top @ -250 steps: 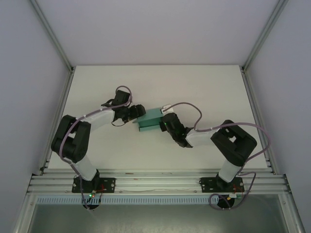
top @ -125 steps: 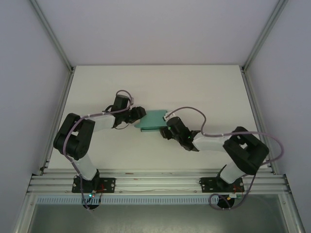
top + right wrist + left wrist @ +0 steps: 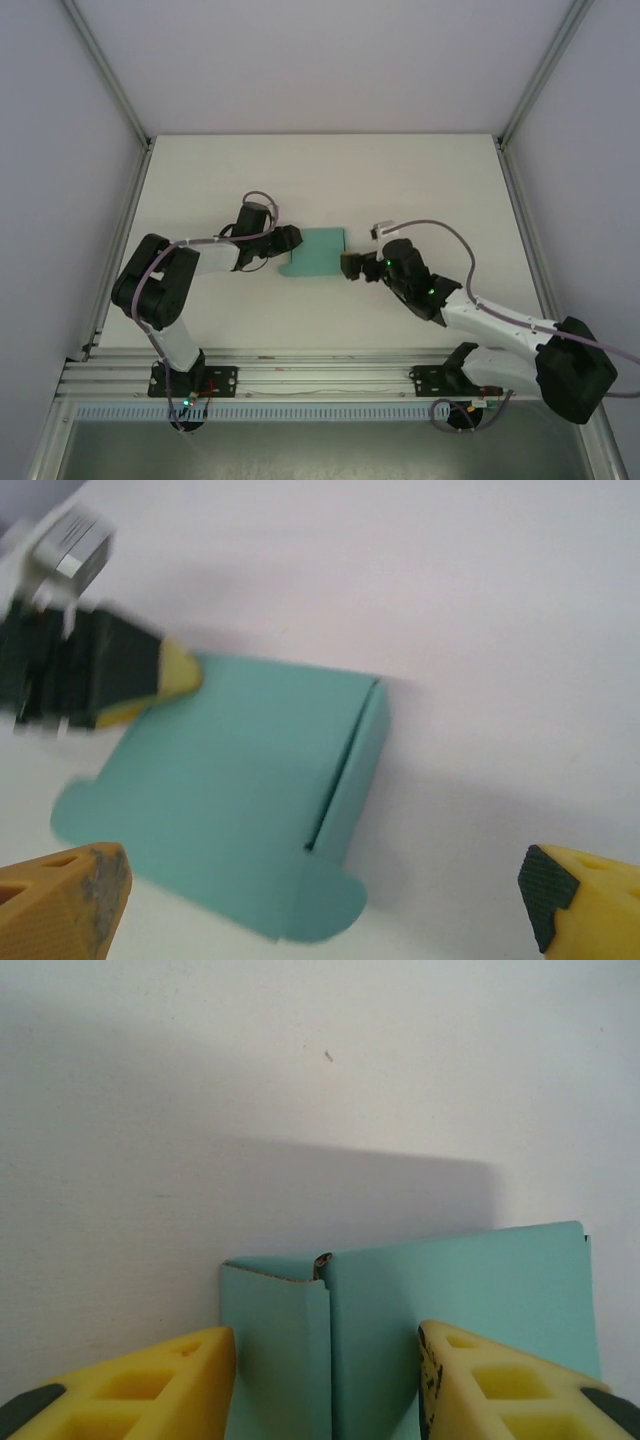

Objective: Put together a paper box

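Fingers (image 3: 150, 1380) of the left gripper (image 3: 289, 240) stand well apart, so it is open. The paper box (image 3: 316, 253) lies flat on the table (image 3: 420, 180) with its near edge between those 2 fingers. 1 finger sits at the outer edge of a narrow folded side panel. The other overlaps the wide main panel, which runs on past it. From the left wrist I cannot tell whether either pad presses the card. In the right wrist view, 1 yellow pad (image 3: 178, 675) meets the box's far corner.

The right gripper (image 3: 322, 875) is also spread wide and holds nothing. The teal box lies ahead of its fingers, more toward 1 of them, and apart from both. A narrow side panel runs along the box's edge facing the gap, ending in a rounded tab nearest the fingers. From above, this gripper's tips sit just beside the box's edge opposite the left gripper, so the box lies between the 2 hands on bare white table.
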You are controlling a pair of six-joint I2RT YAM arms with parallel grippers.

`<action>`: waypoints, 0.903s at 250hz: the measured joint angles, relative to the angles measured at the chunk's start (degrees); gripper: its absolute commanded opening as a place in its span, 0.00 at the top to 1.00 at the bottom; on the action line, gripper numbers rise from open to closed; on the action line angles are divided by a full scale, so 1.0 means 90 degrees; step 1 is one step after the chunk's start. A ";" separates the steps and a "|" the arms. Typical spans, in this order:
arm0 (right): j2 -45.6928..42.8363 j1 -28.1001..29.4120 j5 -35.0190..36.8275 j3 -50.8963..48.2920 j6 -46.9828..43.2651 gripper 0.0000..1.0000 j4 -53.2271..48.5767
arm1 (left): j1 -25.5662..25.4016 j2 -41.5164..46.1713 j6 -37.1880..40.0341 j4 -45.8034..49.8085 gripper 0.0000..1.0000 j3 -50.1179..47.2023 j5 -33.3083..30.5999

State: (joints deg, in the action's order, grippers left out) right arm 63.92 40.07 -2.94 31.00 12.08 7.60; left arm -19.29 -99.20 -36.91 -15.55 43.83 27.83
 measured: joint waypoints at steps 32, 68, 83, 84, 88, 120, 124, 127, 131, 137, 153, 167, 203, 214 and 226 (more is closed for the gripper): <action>0.0891 -0.0245 -0.0019 0.0850 0.0563 0.00 -0.0352 | -0.0097 0.0015 0.0160 -0.0357 0.60 -0.0158 -0.0158; 0.1902 -0.0612 -0.0476 0.1450 0.1139 0.00 -0.0580 | -0.0104 0.0007 0.0153 -0.0801 0.70 -0.0357 -0.0146; 0.2188 -0.0884 -0.0852 0.1484 0.1350 0.00 -0.0585 | -0.0078 -0.0010 0.0114 -0.1008 0.73 -0.0444 -0.0097; 0.2203 -0.0899 -0.0877 0.1484 0.1365 0.00 -0.0585 | -0.0073 -0.0012 0.0109 -0.1025 0.73 -0.0452 -0.0090; 0.2271 -0.0971 -0.0993 0.1481 0.1409 0.00 -0.0590 | -0.0053 -0.0024 0.0085 -0.1083 0.73 -0.0471 -0.0068; 0.2608 -0.1185 -0.1804 0.1474 0.1644 0.00 -0.0563 | 0.0180 -0.0126 -0.0175 -0.1732 0.76 -0.0748 0.0418; 0.2642 -0.1185 -0.1933 0.1474 0.1688 0.00 -0.0537 | 0.0214 -0.0129 -0.0238 -0.1829 0.76 -0.0799 0.0481; 0.2659 -0.1183 -0.1994 0.1474 0.1693 0.00 -0.0527 | 0.0236 -0.0131 -0.0250 -0.1897 0.76 -0.0835 0.0517; 0.2696 -0.1183 -0.2120 0.1472 0.1736 0.00 -0.0498 | 0.0267 -0.0131 -0.0318 -0.1991 0.77 -0.0896 0.0580; 0.2732 -0.1183 -0.2259 0.1474 0.1773 0.00 -0.0454 | 0.0301 -0.0131 -0.0372 -0.2091 0.79 -0.0959 0.0656; 0.2861 -0.1188 -0.2650 0.1474 0.1911 0.01 -0.0316 | 0.0381 -0.0131 -0.0522 -0.2278 0.81 -0.1064 0.0818; 0.3007 -0.1209 -0.2943 0.1496 0.2023 0.01 -0.0231 | 0.0413 -0.0136 -0.0619 -0.2363 0.86 -0.1105 0.0891; 0.3463 -0.1226 -0.3546 0.1666 0.2319 0.04 -0.0163 | 0.0537 -0.0182 -0.0923 -0.2710 0.88 -0.1265 0.1107; 0.3604 -0.1226 -0.3711 0.1698 0.2426 0.04 -0.0070 | 0.0578 -0.0194 -0.1015 -0.2817 0.90 -0.1324 0.1195; 0.3679 -0.1251 -0.3837 0.1736 0.2545 0.06 0.0022 | 0.0607 -0.0206 -0.1088 -0.2902 0.90 -0.1365 0.1241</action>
State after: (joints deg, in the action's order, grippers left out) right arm 97.03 28.82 -37.47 46.63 34.98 7.79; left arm -13.82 -101.06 -46.70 -41.67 31.55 39.00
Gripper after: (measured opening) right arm 0.957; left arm 0.216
